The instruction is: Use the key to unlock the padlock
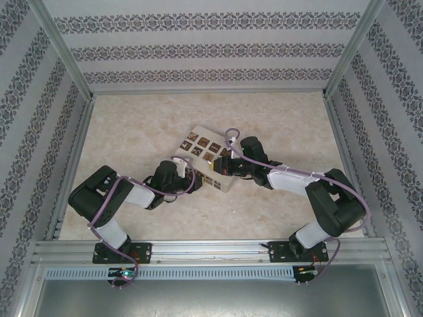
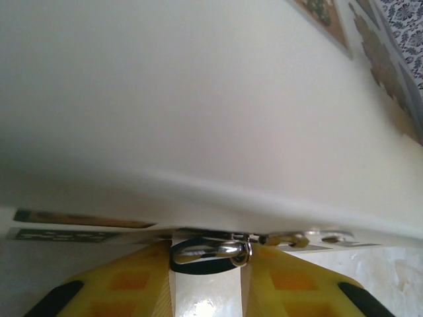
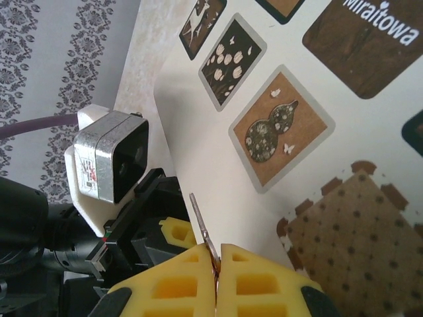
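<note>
Patterned walls [image 1: 198, 53], marble tabletop [image 1: 284, 119]

Silvery ring [image 2: 228, 249] at left gripper [image 2: 206, 267], beneath white box [image 2: 198, 99]

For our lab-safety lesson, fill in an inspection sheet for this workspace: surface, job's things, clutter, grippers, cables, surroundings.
Surface: pale marbled table.
Job's things: key, a thin metal blade; silvery ring, too blurred to identify.
Clutter: white box with brown tiles, mid-table.
Grippers: right gripper jaws shut on the key; left gripper jaws either side of the silvery ring, against the white box, grip unclear.
Cables: purple cables along both arms.
Surroundings: patterned walls, metal frame.
</note>
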Controlling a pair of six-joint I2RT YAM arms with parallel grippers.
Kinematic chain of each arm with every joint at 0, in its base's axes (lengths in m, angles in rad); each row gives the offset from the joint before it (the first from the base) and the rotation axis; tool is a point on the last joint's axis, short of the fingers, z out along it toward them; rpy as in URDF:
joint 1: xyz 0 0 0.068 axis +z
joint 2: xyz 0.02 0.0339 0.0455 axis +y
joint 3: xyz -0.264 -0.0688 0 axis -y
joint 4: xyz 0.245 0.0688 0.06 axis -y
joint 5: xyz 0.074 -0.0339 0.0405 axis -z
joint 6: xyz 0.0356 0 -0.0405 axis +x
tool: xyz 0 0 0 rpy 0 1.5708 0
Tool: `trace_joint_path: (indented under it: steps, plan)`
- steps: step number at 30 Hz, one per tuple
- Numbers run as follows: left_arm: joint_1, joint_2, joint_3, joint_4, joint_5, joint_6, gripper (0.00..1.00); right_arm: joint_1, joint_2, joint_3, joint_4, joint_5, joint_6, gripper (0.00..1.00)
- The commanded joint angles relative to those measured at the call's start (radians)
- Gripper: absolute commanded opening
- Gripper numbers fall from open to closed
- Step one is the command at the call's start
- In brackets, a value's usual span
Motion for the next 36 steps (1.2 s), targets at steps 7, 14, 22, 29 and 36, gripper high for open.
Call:
trace_joint_path:
  steps: [7, 14, 22, 29, 36]
  plan:
    - [-0.017, -0.137, 0.064, -0.104, 0.033, -0.132, 0.27, 0.015, -0.258, -0.115, -0.03, 0.105, -0.117, 0.0]
    - [-0.018, -0.174, 0.099, -0.187, 0.077, -0.23, 0.27, 0.099, -0.425, -0.239, -0.038, 0.222, -0.205, 0.0]
    - [-0.022, -0.198, 0.168, -0.308, 0.11, -0.306, 0.27, 0.302, -0.489, -0.352, 0.022, 0.478, -0.319, 0.0]
    - [-0.022, -0.232, 0.212, -0.424, 0.114, -0.333, 0.27, 0.399, -0.416, -0.403, 0.11, 0.648, -0.349, 0.0]
    - [-0.021, -0.24, 0.229, -0.46, 0.112, -0.365, 0.27, 0.431, -0.356, -0.409, 0.185, 0.751, -0.378, 0.0]
